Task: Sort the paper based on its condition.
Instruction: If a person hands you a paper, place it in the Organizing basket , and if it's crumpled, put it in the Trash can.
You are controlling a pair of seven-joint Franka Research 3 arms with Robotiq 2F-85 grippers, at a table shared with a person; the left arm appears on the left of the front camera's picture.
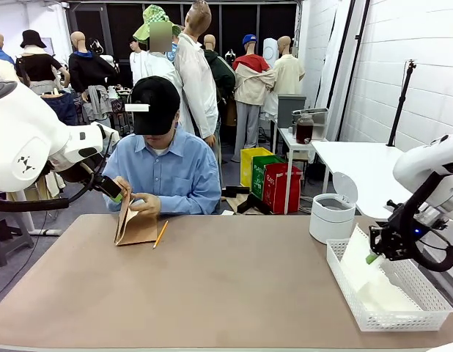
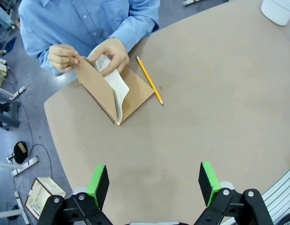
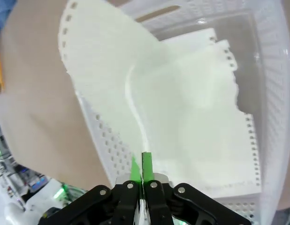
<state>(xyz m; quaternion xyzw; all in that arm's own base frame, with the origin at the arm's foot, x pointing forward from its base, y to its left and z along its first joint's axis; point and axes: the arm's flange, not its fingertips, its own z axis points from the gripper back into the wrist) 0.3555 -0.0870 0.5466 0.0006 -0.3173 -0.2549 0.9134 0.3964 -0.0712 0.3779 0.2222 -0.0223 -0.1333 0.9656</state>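
Over at the white lattice basket (image 1: 417, 312), on the right end of the worktop (image 1: 226, 293), the right gripper (image 1: 372, 257) hangs above the basket's near-left wall with its green-padded fingers (image 3: 147, 165) pinched tight together on the edge of a sheet of paper (image 3: 107, 70). From the right wrist camera that sheet curls up and away from the pads, its punched edge high above the basket, part of it over the basket's wall and the brown worktop beside it. Below it, more loose sheets (image 3: 215, 122) lie flat inside the basket, torn perforations along their edges.

Away from the basket, at the far-left side of the worktop, the person in the blue shirt has the brown-covered spiral notebook (image 2: 118, 93) standing open. One hand (image 2: 110, 55) is on a white page curling out of it, the other hand (image 2: 63, 57) pinches the top of the cover. A yellow pencil (image 2: 149, 80) lies on the worktop just beside the notebook, on the side nearer the basket.

The left gripper (image 2: 154, 180) hovers above bare worktop, well apart from the notebook, its fingers (image 2: 99, 182) spread wide with nothing between them. A white lidded bin (image 1: 333, 213) stands just beyond the basket's far-left corner.
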